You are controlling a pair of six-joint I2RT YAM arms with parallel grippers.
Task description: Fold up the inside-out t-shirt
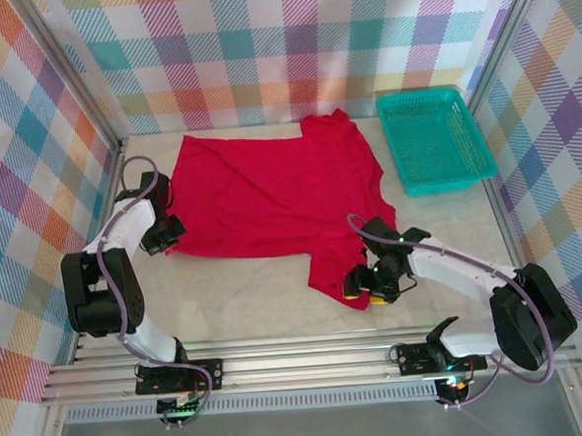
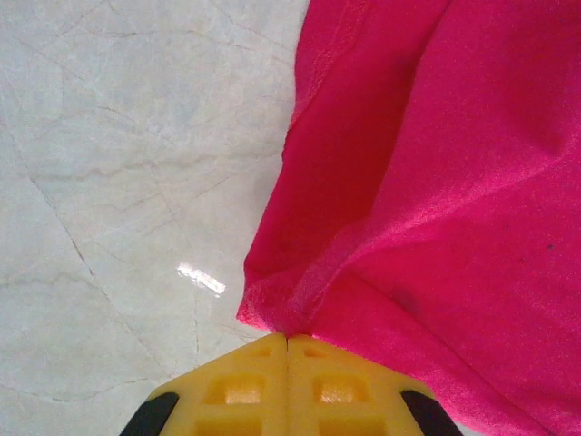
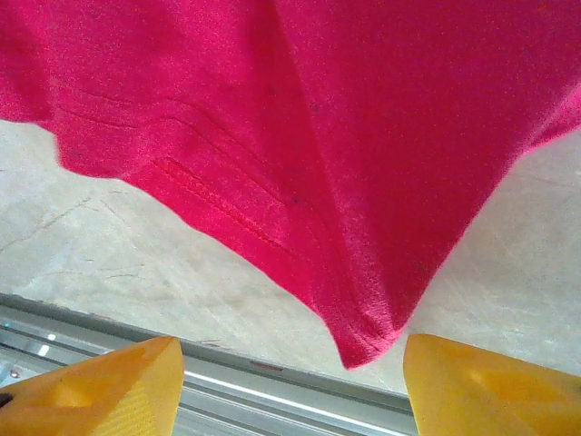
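The inside-out t-shirt lies spread flat on the pale table, bright red, with one sleeve pointing toward the near edge. My left gripper is at the shirt's near-left corner. In the left wrist view its yellow fingers are pressed together, shut on a pinch of the red cloth. My right gripper is at the tip of the near sleeve. It stands open there, and the hemmed corner of the red cloth lies between the yellow fingertips without touching either.
A teal plastic basket stands at the back right of the table. A metal rail runs along the near edge, close behind the right gripper, and shows as the metal rail in the right wrist view. Checkered walls enclose the table.
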